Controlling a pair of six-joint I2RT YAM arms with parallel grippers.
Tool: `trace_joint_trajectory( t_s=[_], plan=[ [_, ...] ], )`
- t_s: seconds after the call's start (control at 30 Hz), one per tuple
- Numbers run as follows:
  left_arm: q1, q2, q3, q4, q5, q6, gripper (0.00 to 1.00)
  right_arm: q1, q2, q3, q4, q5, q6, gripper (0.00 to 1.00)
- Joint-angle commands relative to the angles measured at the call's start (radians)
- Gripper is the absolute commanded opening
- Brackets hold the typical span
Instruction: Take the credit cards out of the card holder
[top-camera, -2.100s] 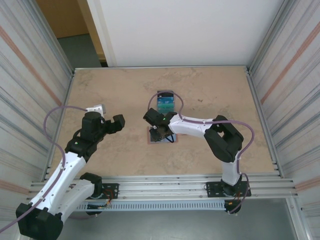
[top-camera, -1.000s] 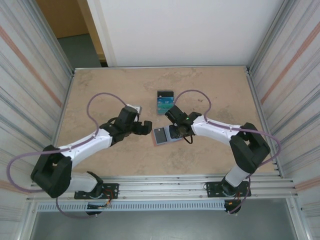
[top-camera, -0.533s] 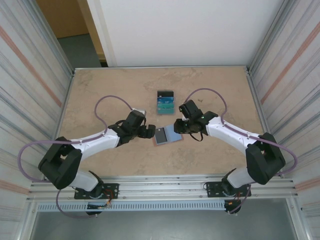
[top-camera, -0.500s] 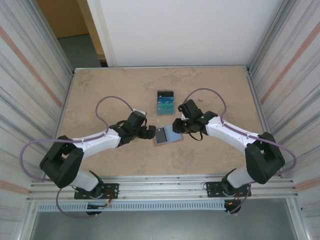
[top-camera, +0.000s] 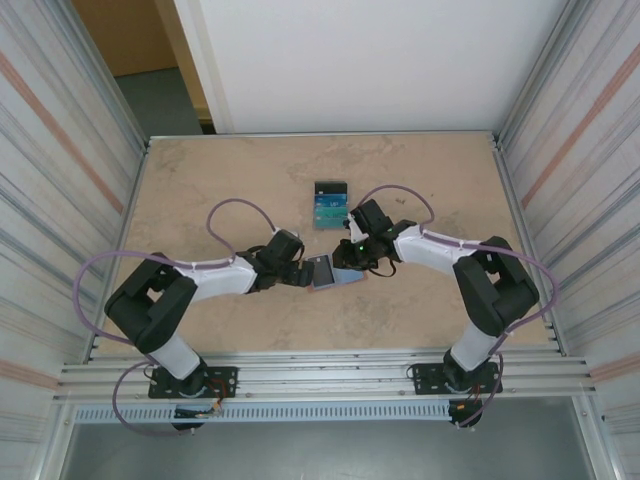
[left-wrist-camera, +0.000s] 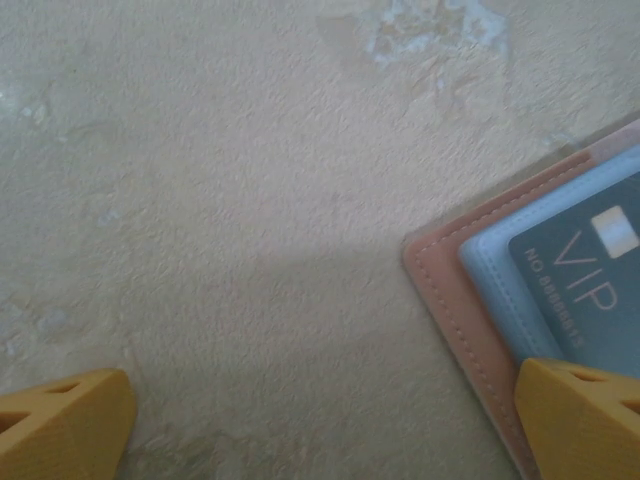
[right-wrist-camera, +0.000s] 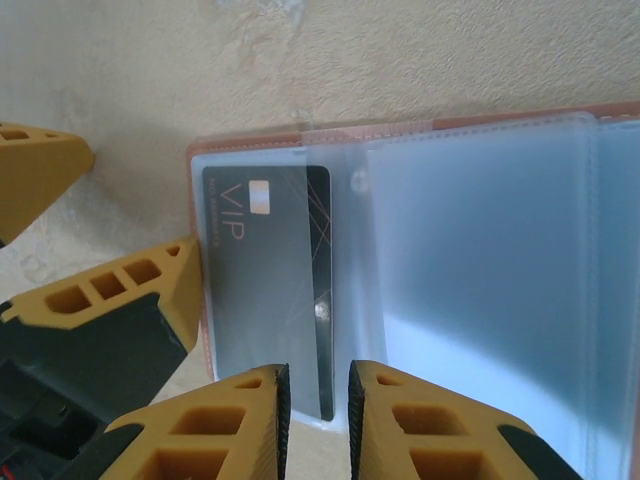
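**Top view.** The card holder (top-camera: 340, 275) lies open and flat on the table (top-camera: 220, 190), about mid-table and between my two grippers. The loose cards (top-camera: 329, 204), black, teal and blue, lie close together just beyond it on the far side, not touching it.

**Left tool.** My left gripper (top-camera: 302, 272) is at the holder's left edge with its yellow fingers (left-wrist-camera: 60, 425) spread wide. In the left wrist view one fingertip overlaps the reddish-brown border at the holder's corner. The other fingertip is over bare table, well to the side.

**Right tool.** My right gripper (right-wrist-camera: 315, 400) reaches in from the right. Its fingers stand close together, with only a slim gap between them.

**Right wrist view.** A black card (right-wrist-camera: 265, 270) marked VIP sits in the holder's leftmost pale blue pocket, and one of its corners shows inside that slim gap. I cannot tell whether the fingers are actually clamping the card. Both left fingertips show, the nearer one touching the holder's left edge.
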Motion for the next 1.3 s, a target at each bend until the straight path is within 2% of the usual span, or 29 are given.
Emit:
trace_joint_trajectory(
  t_s=[0.0,0.43,0.87,1.27],
  plan=[
    [-0.002,0.033,0.026,0.013,-0.010,-0.012,0.99,-0.007,0.029,0.022,0.032,-0.052,0.023,0.25],
    [-0.001,0.055,0.040,-0.015,-0.023,-0.005,0.99,-0.016,0.088,0.024,0.052,-0.063,0.023,0.27],
    [-0.002,0.070,0.043,-0.017,-0.016,-0.008,0.99,-0.020,0.132,0.032,0.091,-0.097,0.032,0.22],
    [-0.003,0.074,0.046,-0.023,-0.015,-0.006,0.99,-0.033,0.123,0.003,0.187,-0.193,0.072,0.12]
  ],
)
